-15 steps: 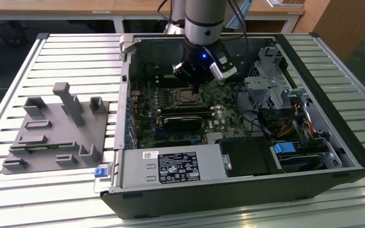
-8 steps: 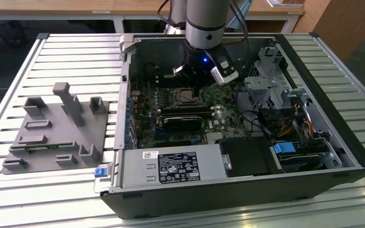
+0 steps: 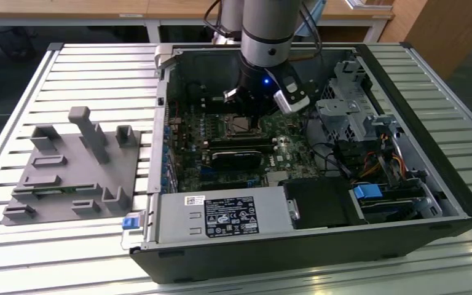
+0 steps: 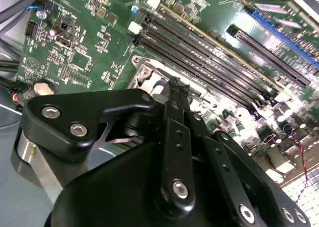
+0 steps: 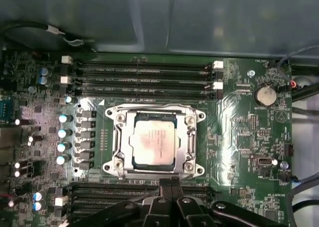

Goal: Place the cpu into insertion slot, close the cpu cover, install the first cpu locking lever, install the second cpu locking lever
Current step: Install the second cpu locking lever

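On the slatted table [image 3: 72,67], at nine o'clock in the exterior view, a grey holder [image 3: 76,169] with upright posts. At centre, an open computer case [image 3: 432,153] lying on its side, holding a green board [image 5: 239,132], a black card [image 3: 236,161] and, at six o'clock, a power supply [image 3: 219,218]. Inside, at twelve o'clock, the gripper [image 3: 248,110] lowered just above the socket [image 5: 155,143]. In the first wrist view, seated flat in that socket, the chip [image 5: 154,143], square, silvery face up, edges parallel to the memory slots [image 5: 142,77]; around it, lying down flat, the metal cover [image 5: 127,137]. Fingers [image 5: 168,184] pressed together, pinching nothing.
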### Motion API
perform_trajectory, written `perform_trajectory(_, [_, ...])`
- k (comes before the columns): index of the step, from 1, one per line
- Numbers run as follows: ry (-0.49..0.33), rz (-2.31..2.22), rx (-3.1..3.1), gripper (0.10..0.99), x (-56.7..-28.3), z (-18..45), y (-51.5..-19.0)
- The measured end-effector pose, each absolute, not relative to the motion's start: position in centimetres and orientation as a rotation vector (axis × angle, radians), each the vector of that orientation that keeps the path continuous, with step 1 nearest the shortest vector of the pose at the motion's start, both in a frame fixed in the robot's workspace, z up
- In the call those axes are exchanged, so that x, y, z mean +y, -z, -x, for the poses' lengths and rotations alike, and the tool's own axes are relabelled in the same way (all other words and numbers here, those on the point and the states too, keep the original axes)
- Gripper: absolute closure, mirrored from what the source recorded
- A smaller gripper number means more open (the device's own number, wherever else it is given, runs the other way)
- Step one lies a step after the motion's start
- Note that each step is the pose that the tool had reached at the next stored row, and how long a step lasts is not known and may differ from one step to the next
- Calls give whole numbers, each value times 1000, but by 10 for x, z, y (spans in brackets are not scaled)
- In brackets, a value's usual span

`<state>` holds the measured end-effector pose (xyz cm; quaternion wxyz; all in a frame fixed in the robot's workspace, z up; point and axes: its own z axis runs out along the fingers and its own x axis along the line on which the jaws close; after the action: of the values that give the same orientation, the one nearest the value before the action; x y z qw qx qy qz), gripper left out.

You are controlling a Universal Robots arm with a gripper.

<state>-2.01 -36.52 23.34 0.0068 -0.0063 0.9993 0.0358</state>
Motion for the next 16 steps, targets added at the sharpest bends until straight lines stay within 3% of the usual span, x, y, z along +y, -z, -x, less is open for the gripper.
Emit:
perform_trajectory(9, [-118, 20, 3126, 980, -369, 25, -233])
perform_trajectory(16, [-182, 19, 3122, 980, -374, 26, -233])
